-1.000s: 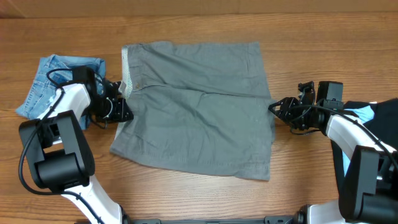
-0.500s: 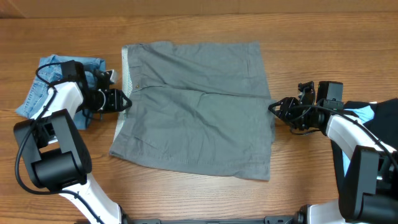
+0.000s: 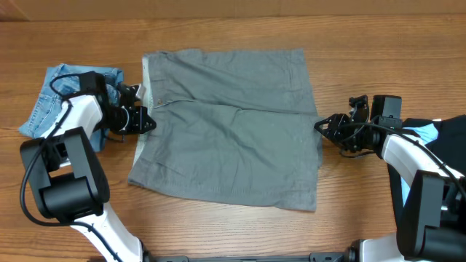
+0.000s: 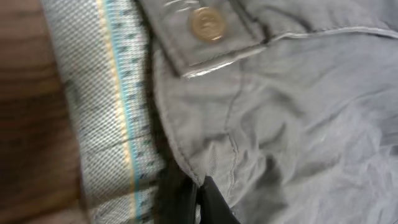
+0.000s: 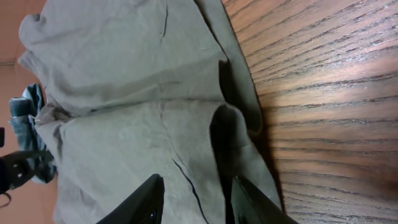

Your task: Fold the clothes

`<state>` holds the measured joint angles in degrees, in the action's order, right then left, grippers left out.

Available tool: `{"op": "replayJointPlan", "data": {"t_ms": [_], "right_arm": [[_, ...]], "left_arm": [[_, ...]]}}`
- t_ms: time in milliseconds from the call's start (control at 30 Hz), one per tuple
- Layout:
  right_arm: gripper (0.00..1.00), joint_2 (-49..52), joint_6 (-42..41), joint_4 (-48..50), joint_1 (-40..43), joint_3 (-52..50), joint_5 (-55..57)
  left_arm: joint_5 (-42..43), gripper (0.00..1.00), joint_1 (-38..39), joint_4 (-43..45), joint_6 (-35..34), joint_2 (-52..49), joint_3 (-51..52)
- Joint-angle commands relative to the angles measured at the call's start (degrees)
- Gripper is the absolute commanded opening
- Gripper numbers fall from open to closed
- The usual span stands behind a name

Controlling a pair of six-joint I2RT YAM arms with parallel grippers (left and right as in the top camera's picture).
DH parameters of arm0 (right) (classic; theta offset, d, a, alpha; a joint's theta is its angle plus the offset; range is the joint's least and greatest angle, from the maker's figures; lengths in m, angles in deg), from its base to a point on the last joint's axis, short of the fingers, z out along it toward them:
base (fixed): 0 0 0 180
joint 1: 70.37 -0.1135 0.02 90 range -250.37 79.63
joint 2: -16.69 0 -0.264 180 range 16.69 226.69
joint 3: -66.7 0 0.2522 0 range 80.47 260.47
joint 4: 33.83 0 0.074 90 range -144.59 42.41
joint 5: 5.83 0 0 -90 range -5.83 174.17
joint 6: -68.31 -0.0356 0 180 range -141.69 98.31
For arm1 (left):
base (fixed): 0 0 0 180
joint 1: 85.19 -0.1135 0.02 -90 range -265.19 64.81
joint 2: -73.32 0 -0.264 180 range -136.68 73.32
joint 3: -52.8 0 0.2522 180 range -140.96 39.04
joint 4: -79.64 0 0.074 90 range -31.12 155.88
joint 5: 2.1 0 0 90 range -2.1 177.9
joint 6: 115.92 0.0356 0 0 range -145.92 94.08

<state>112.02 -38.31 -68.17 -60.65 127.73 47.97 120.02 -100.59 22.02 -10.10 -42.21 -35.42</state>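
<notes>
The olive-grey shorts lie spread flat mid-table, waistband to the left. My left gripper is at the waistband's middle. In the left wrist view its fingertips are pinched shut on a fold of the olive fabric, beside the paler waistband lining and below the small button. My right gripper is at the shorts' right edge. In the right wrist view it is open, its fingers over the leg hem, holding nothing.
The blue denim shorts lie crumpled at the far left, behind my left arm. A light-blue garment and a black one lie at the right edge, under my right arm. Bare wooden table surrounds the shorts.
My left gripper moved slightly up along the waistband, then settled slightly back. The waistband lining shifted with it. The right arm has not moved.
</notes>
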Motion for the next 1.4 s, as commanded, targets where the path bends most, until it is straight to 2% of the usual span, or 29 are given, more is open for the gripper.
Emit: {"op": "replayJointPlan", "data": {"t_ms": [0, 167, 267, 400, 567, 833, 1000, 1100, 1267, 1333, 1367], "right_arm": [[0.4, -0.6, 0.3, -0.2, -0.1, 1.2, 3.1], [0.39, -0.6, 0.6, -1.4, -0.1, 1.2, 6.6], [0.43, -0.6, 1.9, -1.4, -0.1, 1.2, 6.6], [0.52, -0.6, 3.8, -1.2, -0.3, 1.2, 5.6], [0.53, -0.6, 9.2, -1.0, -1.8, 1.2, -1.0], [0.52, 1.5, 8.9, 2.3, -6.4, 0.7, -0.8], [0.46, 3.0, 4.6, 9.4, -6.8, 0.7, -0.3], [0.46, 3.0, 1.9, 13.7, -6.8, 0.7, -0.4], [0.48, 3.3, -4.5, 13.0, -7.0, 0.7, -1.2], [0.44, 3.7, -4.9, 12.6, -7.8, 0.7, -1.5], [0.38, 3.7, -4.9, 12.6, -8.1, 0.7, -1.4]], "left_arm": [[0.3, 0.04, -4.2, -2.4, -2.8, 0.2, -0.8], [2.3, 0.04, -8.9, -6.2, -2.7, 4.6, -2.8], [1.9, 0.04, -10.5, -7.6, -2.5, 7.1, -2.8], [0.6, 0.04, -10.6, -9.5, -2.2, 7.8, -2.7], [-2.4, 0.06, -9.2, -10.6, -2.0, 7.7, -2.6], [-2.8, 0.06, -8.4, -11.8, -2.1, 7.7, -2.6], [-4.9, 0.06, -8.5, -13.0, -2.1, 7.7, -2.6], [-5.5, 0.05, -8.5, -13.6, -2.1, 7.7, -2.6], [-5.5, 0.05, -8.5, -13.6, -2.1, 7.7, -2.6], [-5.5, 0.05, -8.5, -13.6, -2.1, 7.7, -2.6], [-5.5, 0.05, -8.5, -13.6, -2.1, 7.7, -2.6]]}}
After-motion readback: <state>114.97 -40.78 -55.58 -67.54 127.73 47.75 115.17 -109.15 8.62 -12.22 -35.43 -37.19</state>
